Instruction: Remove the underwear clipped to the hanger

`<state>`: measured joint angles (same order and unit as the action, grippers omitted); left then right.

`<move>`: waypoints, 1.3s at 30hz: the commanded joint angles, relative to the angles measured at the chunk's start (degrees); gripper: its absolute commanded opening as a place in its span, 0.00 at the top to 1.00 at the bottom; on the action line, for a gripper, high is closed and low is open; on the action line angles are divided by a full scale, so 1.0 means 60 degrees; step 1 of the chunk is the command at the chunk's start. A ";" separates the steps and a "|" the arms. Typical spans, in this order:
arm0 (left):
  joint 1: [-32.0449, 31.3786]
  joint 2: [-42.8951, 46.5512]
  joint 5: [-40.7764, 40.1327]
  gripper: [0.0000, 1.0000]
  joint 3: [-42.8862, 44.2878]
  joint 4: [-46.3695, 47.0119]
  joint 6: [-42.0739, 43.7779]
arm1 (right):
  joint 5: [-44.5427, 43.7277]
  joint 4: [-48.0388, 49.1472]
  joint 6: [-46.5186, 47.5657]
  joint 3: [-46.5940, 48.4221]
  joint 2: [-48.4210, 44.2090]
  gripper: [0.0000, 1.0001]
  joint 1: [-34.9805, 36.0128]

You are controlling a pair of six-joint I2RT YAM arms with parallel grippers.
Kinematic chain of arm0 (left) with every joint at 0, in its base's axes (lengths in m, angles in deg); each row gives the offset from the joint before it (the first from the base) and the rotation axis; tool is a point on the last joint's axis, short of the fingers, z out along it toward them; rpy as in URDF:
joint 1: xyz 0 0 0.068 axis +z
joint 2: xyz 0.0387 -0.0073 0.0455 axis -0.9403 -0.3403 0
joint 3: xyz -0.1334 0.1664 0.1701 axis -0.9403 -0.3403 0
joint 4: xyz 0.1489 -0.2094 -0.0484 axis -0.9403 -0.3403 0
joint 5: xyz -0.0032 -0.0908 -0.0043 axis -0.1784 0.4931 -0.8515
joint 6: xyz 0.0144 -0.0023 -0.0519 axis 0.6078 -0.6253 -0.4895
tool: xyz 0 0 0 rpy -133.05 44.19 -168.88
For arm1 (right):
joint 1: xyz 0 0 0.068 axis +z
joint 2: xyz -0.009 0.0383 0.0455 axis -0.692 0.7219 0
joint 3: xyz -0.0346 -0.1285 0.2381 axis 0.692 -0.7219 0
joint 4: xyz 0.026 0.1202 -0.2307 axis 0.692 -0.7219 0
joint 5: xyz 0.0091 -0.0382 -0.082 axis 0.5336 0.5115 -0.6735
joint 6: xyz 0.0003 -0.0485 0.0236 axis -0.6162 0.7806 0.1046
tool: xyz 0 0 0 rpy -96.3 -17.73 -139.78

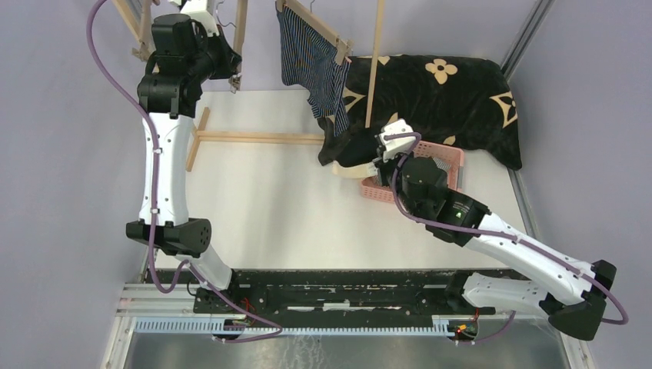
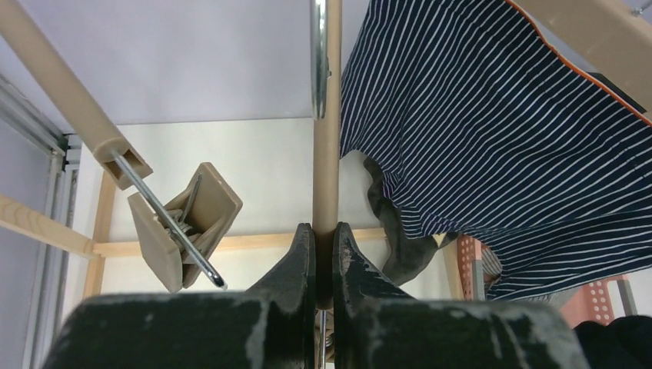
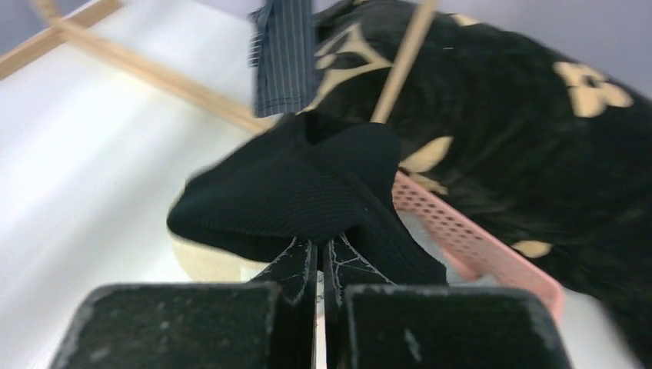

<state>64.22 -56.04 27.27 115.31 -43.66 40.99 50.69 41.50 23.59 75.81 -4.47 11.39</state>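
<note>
The left gripper (image 2: 324,231) has its jaws clamped on a wooden bar (image 2: 326,154) at 11 o'clock of the counter (image 1: 261,207). Navy striped boxer shorts (image 2: 500,154) hang clipped to the hanger (image 1: 323,27) at 12 o'clock. The right gripper (image 3: 321,250), jaws pinched together on black boxer shorts (image 3: 292,192), sits at the 9 o'clock edge of the pink basket (image 3: 469,238), with the flowered blanket (image 1: 446,100) behind.
</note>
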 commanded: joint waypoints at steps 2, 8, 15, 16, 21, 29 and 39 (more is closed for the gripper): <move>0.0088 0.0065 0.0754 0.97 0.0105 0.1036 0.0733 | -0.2625 0.0479 0.1008 0.0122 -0.0427 0.99 0.0039; 0.0120 0.0214 0.0594 0.97 -0.0502 0.1949 0.0868 | -0.3883 0.0694 0.1791 0.0105 -0.0058 0.99 -0.0076; 0.0132 0.0461 0.0617 0.97 -0.1037 0.2674 0.0914 | -0.3888 0.0827 0.1052 -0.0776 0.0284 0.99 -0.1034; 0.0132 0.0461 0.0581 0.97 -0.1060 0.2727 0.0917 | -0.3809 0.0723 0.0858 -0.0878 0.0342 0.99 -0.1225; 0.0186 0.0202 0.0525 0.97 -0.0745 0.2726 0.0907 | -0.3124 0.0499 0.0029 -0.1251 0.0658 0.99 -0.2312; 0.0213 0.0151 0.0600 0.97 -0.0648 0.3162 0.0773 | -0.2955 0.0990 -0.0771 -0.1712 0.1901 0.99 -0.2993; 0.0559 -0.0482 0.0733 0.97 0.0010 0.3251 0.0567 | -0.3022 0.1836 -0.1802 -0.2575 0.3167 0.99 -0.3278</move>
<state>66.47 -57.52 30.48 111.34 -28.69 43.92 33.22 47.73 16.79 61.73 13.80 -7.67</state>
